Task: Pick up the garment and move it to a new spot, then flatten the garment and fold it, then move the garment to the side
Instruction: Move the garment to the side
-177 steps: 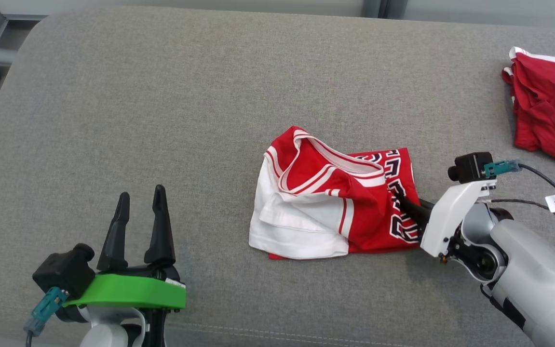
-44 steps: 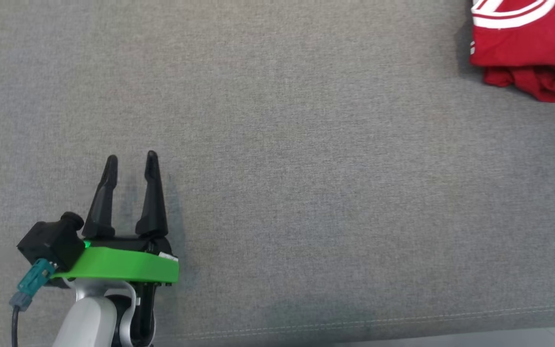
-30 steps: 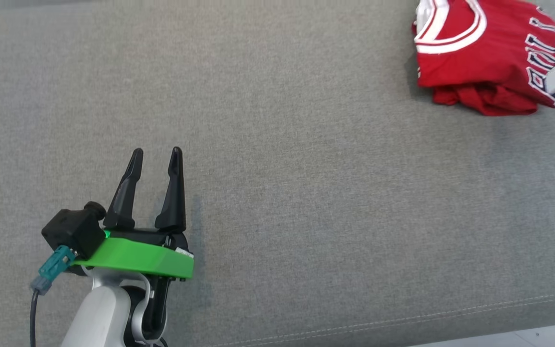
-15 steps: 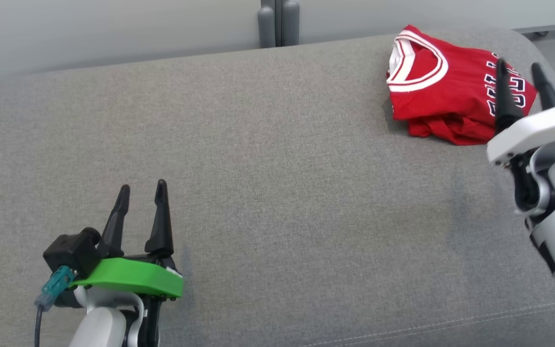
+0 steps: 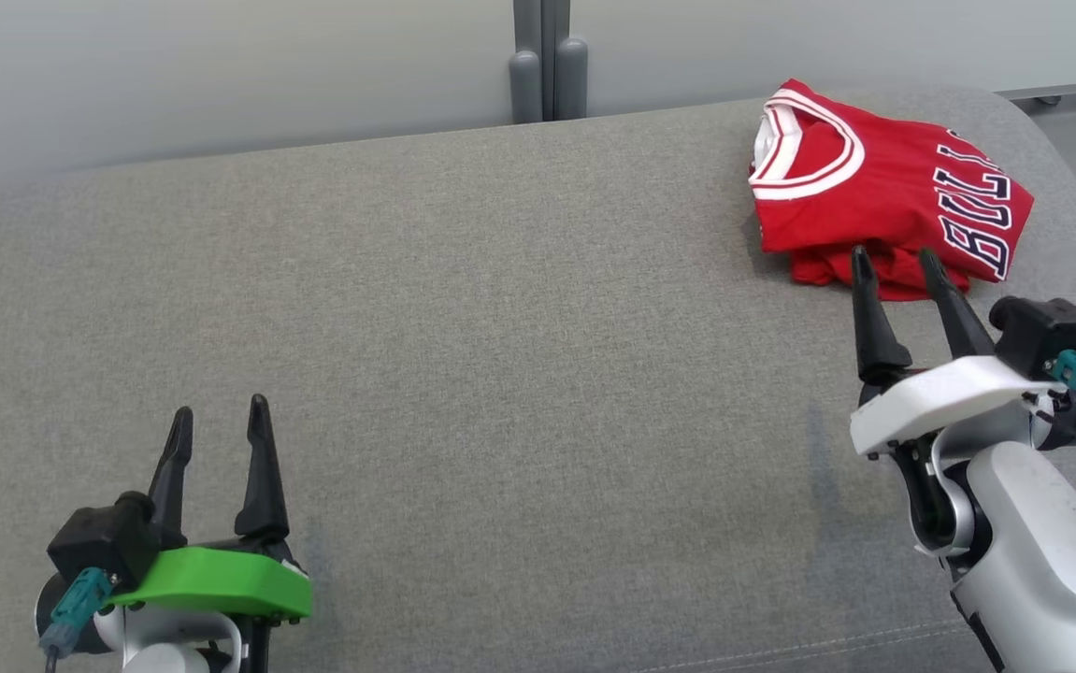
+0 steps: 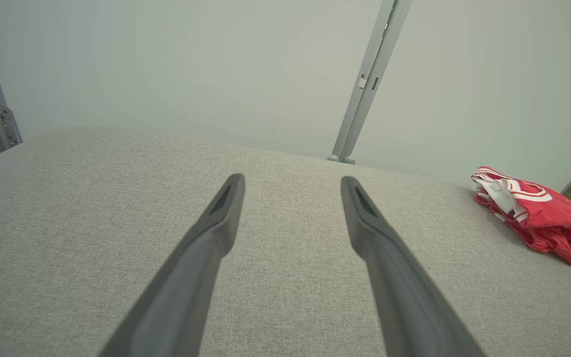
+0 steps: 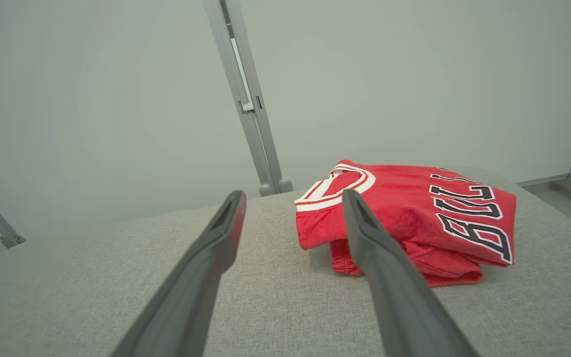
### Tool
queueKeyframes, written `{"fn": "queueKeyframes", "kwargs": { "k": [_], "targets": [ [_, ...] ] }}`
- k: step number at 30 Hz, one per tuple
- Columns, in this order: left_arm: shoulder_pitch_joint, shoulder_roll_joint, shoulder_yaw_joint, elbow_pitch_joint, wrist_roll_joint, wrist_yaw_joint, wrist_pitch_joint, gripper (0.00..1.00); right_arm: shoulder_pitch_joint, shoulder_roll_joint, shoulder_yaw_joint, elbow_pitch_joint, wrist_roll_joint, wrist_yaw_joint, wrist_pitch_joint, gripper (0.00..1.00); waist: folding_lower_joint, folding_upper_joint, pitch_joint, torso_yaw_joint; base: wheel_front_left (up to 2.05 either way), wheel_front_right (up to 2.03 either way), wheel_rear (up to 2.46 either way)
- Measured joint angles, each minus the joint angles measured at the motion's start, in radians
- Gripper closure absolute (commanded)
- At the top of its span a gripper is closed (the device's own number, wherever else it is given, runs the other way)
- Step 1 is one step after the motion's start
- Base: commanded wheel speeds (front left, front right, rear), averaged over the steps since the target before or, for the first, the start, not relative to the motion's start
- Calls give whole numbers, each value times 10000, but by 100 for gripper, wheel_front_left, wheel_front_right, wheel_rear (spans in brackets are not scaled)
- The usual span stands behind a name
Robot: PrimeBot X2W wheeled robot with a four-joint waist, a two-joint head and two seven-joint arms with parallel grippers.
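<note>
The garment (image 5: 883, 201), a red jersey with white trim and black lettering, lies folded at the far right of the grey cushioned surface (image 5: 519, 355). It shows too in the right wrist view (image 7: 414, 218) and small at the right of the left wrist view (image 6: 538, 215). My right gripper (image 5: 895, 264) hovers open just in front of the garment, with nothing between its fingers. Near the front left edge my left gripper (image 5: 217, 421) stands open and empty, far from the garment.
A pale wall with a grey upright post (image 5: 547, 61) runs behind the surface. The surface's rounded right end (image 5: 1075, 201) lies just past the garment. Bare grey cushion stretches between the two grippers.
The camera has tilted up and turned, so the wall now shows. My right gripper has drawn back from over the garment to just in front of it. The garment lies still.
</note>
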Motion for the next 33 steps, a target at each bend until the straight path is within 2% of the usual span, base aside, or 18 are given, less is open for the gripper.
{"fn": "queueKeyframes", "kwargs": {
  "k": [4,8,18,33],
  "targets": [
    [257,6,211,-130,311,88,-8,0,529,84,-138,-520,-422,-6,0,0,0,0,-28,25,0,0,0],
    [533,-4,334,-186,673,88,-10,0,1038,82,-251,-1026,-1321,-8,0,0,0,0,-25,88,0,0,0],
    [797,-75,709,-332,913,100,-12,0,1890,633,-1151,-1530,-2010,-10,0,0,0,0,19,190,0,0,0],
    [905,-263,769,-568,1241,130,-12,0,2560,1104,-1544,-2138,-2734,-10,0,0,0,0,101,330,0,0,0]
  ]
}}
